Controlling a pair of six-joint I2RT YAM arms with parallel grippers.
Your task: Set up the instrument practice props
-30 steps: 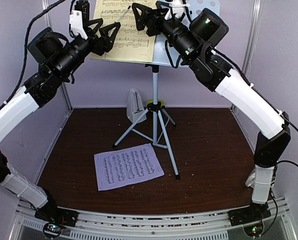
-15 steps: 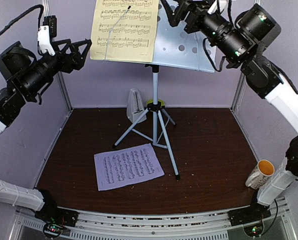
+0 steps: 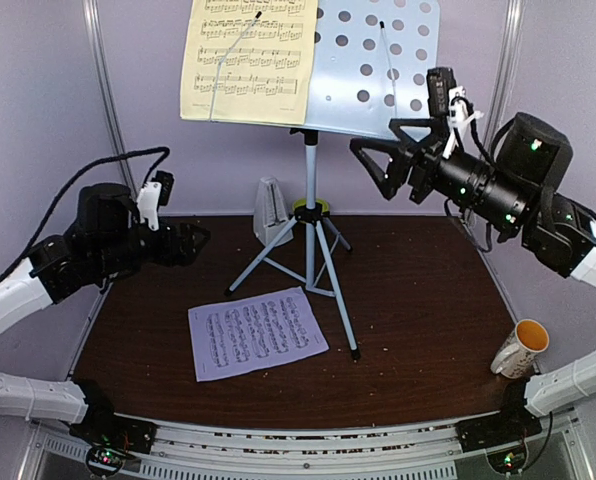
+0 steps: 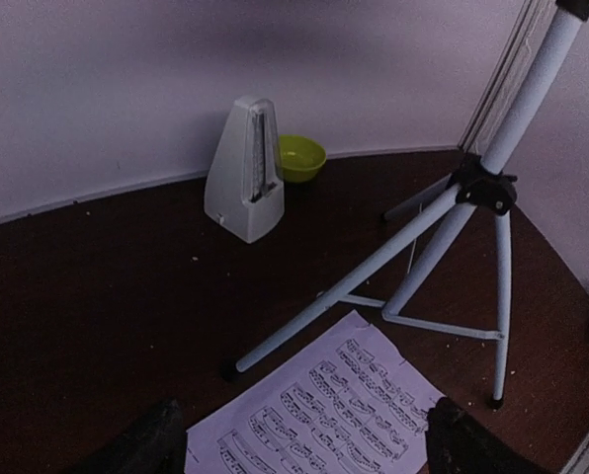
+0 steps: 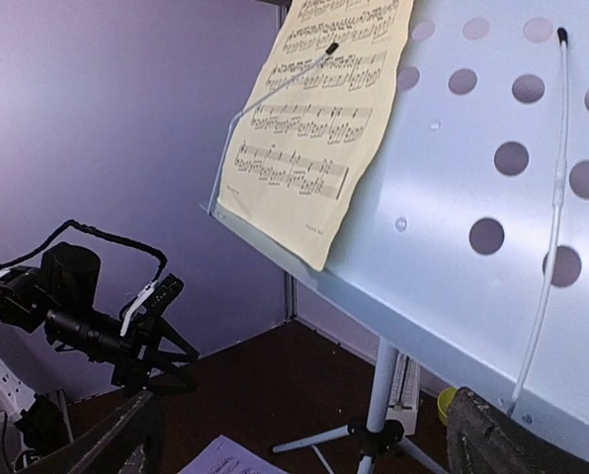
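Note:
The white perforated music stand stands on its grey tripod at the back middle. The yellow sheet rests on the left half of its desk, under a wire holder, and also shows in the right wrist view. The lilac sheet lies flat on the table in front of the tripod. The white metronome stands by the back wall. My left gripper is open and empty, low at the left, above the lilac sheet's near edge. My right gripper is open and empty, below the desk's right side.
A small green bowl sits by the back wall next to the metronome. A white mug with an orange inside stands at the right edge by the right arm. Purple walls enclose the dark brown table.
Both arms have come down and away from the stand's desk, the left one down to the left, the right one down to the right. The yellow sheet stays on the stand.

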